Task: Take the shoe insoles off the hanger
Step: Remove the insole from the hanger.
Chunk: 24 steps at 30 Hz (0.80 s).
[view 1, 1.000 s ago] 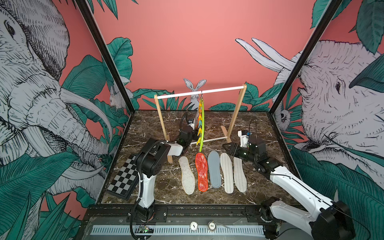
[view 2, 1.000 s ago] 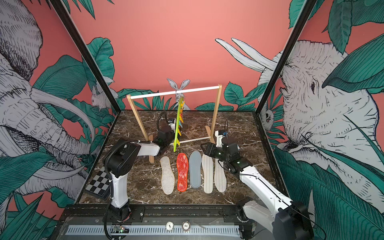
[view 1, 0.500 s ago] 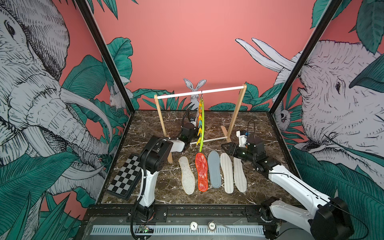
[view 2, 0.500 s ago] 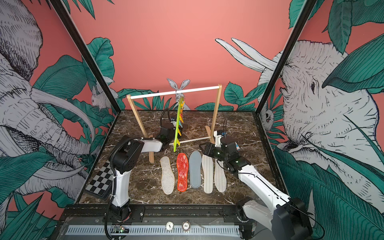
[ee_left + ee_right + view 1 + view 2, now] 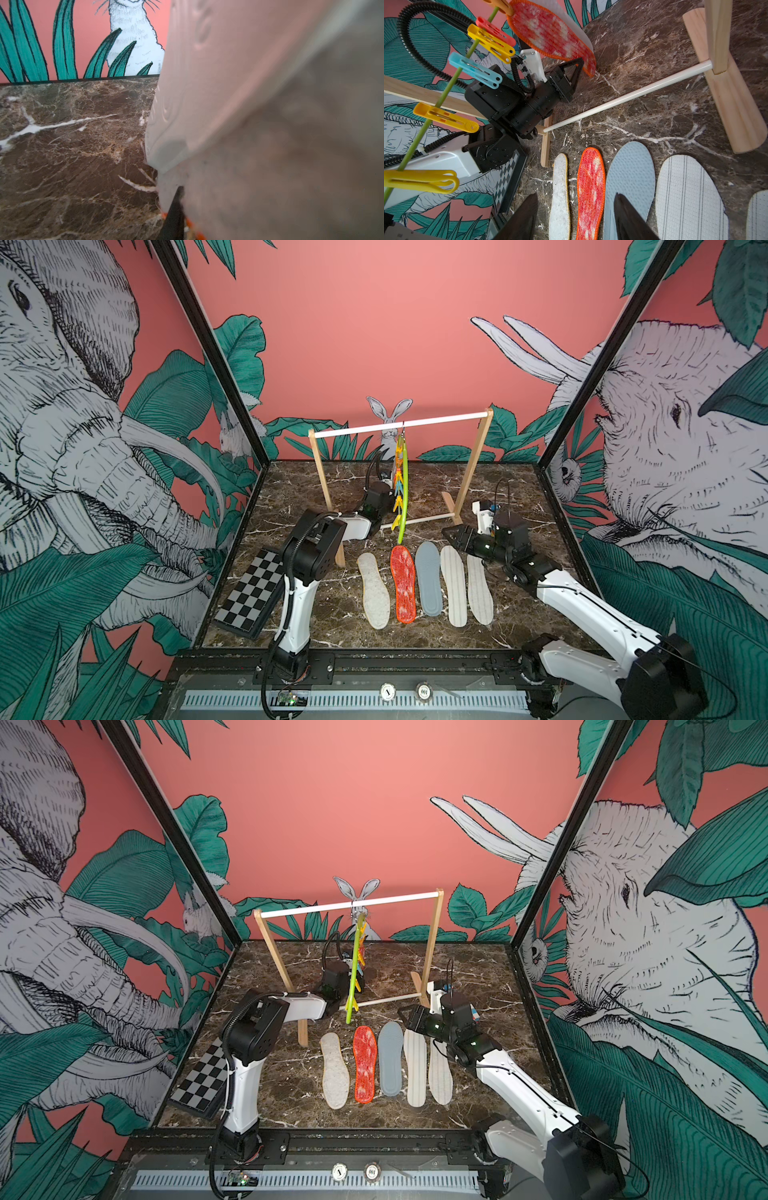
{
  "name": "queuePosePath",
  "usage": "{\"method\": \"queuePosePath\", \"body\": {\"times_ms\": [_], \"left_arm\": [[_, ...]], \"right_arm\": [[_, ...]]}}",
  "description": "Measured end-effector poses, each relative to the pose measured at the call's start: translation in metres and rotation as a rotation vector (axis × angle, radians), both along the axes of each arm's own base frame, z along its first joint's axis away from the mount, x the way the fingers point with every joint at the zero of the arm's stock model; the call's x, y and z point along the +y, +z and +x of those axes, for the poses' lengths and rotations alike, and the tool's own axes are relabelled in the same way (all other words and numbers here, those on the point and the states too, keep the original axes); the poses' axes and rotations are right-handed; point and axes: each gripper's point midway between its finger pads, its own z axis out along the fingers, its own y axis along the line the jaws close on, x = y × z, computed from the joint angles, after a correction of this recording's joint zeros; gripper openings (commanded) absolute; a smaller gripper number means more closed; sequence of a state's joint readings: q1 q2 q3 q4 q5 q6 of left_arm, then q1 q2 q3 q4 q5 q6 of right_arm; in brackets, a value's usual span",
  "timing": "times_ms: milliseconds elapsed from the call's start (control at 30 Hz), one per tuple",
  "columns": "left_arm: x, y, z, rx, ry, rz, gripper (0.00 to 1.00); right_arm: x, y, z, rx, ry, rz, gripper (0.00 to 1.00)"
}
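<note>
Since the earlier frames the left arm has pushed a little farther in behind the hanger (image 5: 354,977), its elbow swinging right, and its jaws have drawn together. The right arm has edged left.

Two insoles are still pegged up. The hanging red-orange insole (image 5: 550,39) dangles from an orange peg (image 5: 502,5), with the white dimpled insole (image 5: 207,83) just behind it. The left tool (image 5: 579,64) looks narrow, pinching their lower tip, though its far finger is hidden. The hanger hooks onto the white bar of the wooden rack (image 5: 473,464), mid-counter.

Five more lie in a near row on the counter (image 5: 519,614): cream insole (image 5: 374,591), red-orange insole (image 5: 404,585), grey-blue insole (image 5: 429,578) and two striped insoles (image 5: 454,585). The right tool (image 5: 457,537) hovers over the far end of the row, jaws apart and empty.

The peg is the likely trouble. A pull on the tip could swing the whole hanger, unhook it from the bar or rock the rack. The grip may also span both sheets, so two could come away together, or the thin tip could slip free.
</note>
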<state>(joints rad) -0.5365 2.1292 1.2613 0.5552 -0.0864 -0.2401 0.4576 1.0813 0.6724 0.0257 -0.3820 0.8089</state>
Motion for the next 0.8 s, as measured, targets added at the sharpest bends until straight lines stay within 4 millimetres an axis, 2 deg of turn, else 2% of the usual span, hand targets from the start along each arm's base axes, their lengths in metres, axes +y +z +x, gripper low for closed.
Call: {"method": "queuePosePath", "body": {"times_ms": [233, 500, 800], "left_arm": [[0.007, -0.005, -0.010, -0.001, 0.006, -0.002, 0.00], [0.018, -0.002, -0.026, 0.004, 0.014, -0.001, 0.00], [0.030, 0.000, -0.037, 0.008, 0.035, -0.013, 0.00]], "right_arm": [[0.000, 0.002, 0.000, -0.003, -0.001, 0.004, 0.59], [0.000, 0.006, 0.000, 0.006, -0.015, 0.032, 0.59], [0.010, 0.034, 0.015, -0.016, -0.031, 0.111, 0.58]]}}
